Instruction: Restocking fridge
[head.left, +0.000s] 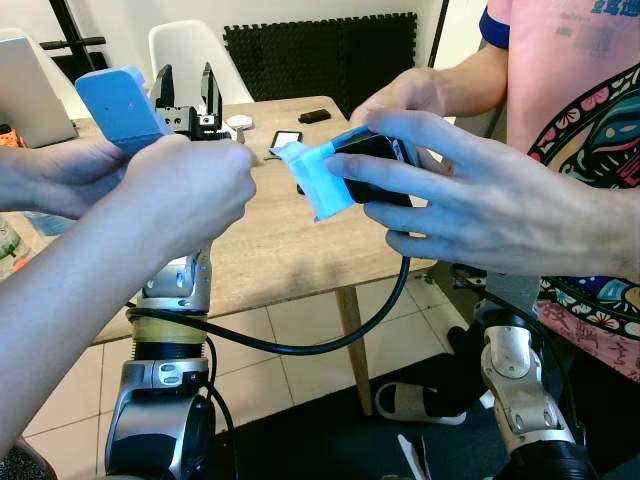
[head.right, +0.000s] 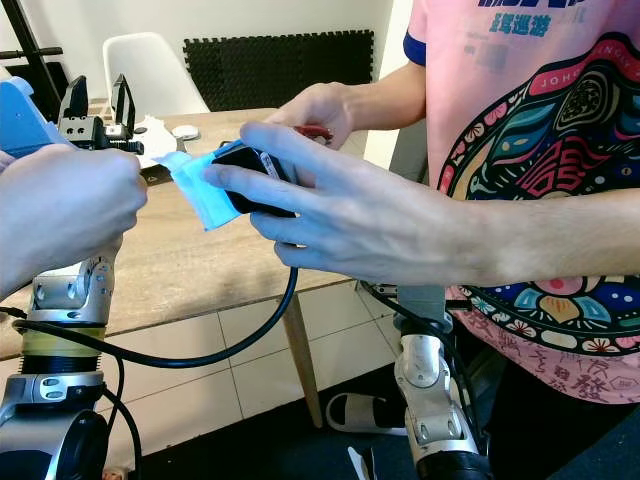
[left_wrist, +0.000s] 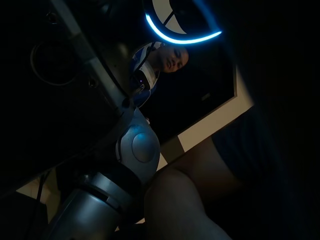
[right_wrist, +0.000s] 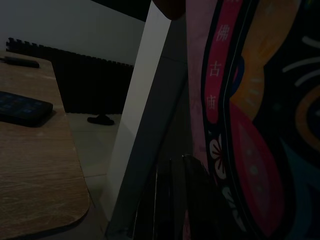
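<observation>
Here, left gripper stands raised — 2 fingers apart, empty; right gripper's state unreadable.

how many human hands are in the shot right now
4. One hand closes in a fist at the left, another behind it by the blue block. One hand grips the black device with the blue cloth; another is behind it.
</observation>
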